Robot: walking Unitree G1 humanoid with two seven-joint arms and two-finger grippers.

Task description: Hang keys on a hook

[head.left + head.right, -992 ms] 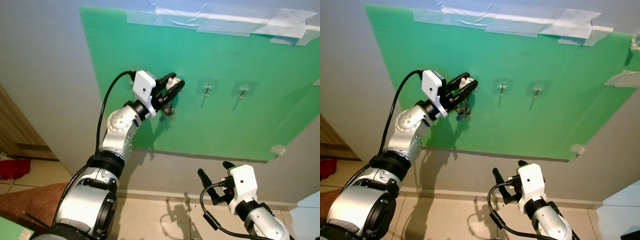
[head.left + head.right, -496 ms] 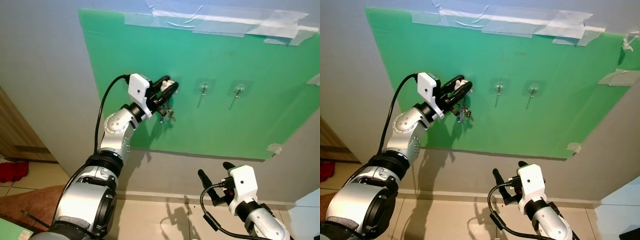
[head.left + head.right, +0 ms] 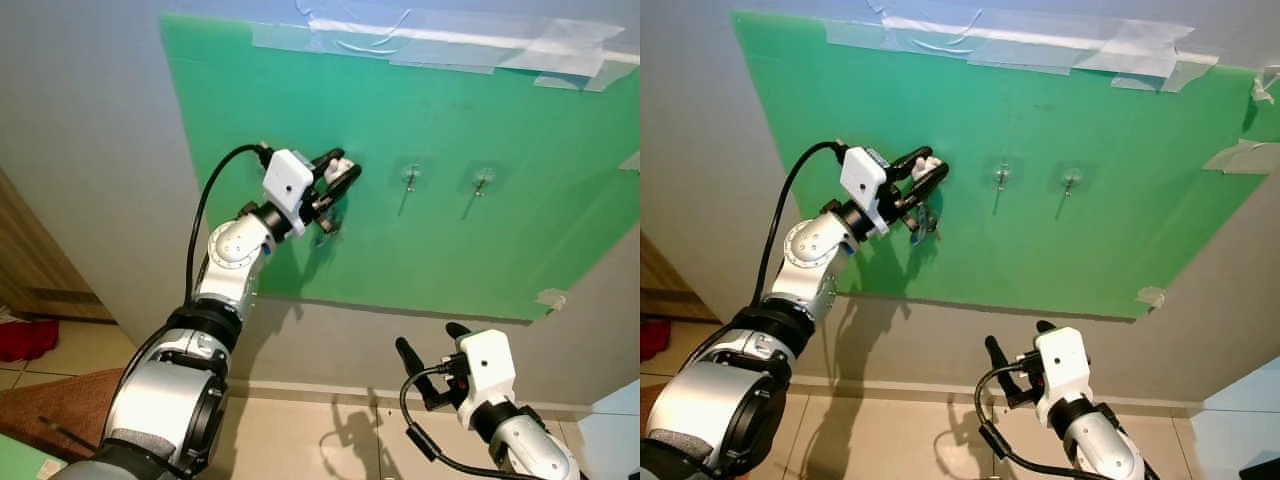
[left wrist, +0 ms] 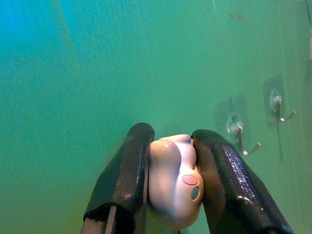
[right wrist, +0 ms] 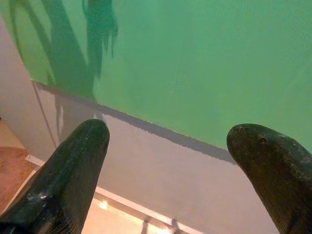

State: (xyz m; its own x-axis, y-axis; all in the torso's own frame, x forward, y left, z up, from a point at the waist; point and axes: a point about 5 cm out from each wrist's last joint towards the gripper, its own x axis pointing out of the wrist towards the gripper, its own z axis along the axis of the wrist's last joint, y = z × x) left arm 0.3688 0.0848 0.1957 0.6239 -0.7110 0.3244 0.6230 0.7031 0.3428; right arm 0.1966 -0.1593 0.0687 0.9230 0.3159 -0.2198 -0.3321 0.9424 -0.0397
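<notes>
My left gripper [image 3: 340, 172] is raised against the green board [image 3: 450, 240] on the wall, shut on a small white key fob [image 4: 174, 180] with a pink spot. Metal keys [image 3: 326, 222] dangle below the fingers, close to the board. Two clear stick-on hooks [image 3: 410, 178] [image 3: 484, 182] sit on the board to the right of the gripper, both bare; they also show in the left wrist view as hooks [image 4: 238, 131] [image 4: 278, 103]. My right gripper [image 3: 432, 362] hangs low near the floor, open and holding nothing.
The green board is taped [image 3: 440, 40] to a grey wall along its top and right corners. Beige tile floor [image 3: 300, 430] lies below, a wooden panel [image 3: 30, 260] at the far left, a red cloth [image 3: 25, 335] and a brown mat [image 3: 60, 400] at lower left.
The left gripper turned slightly but hardly moved along the board, with the keys still held. The head camera wobbled a little. The right arm stayed put.
</notes>
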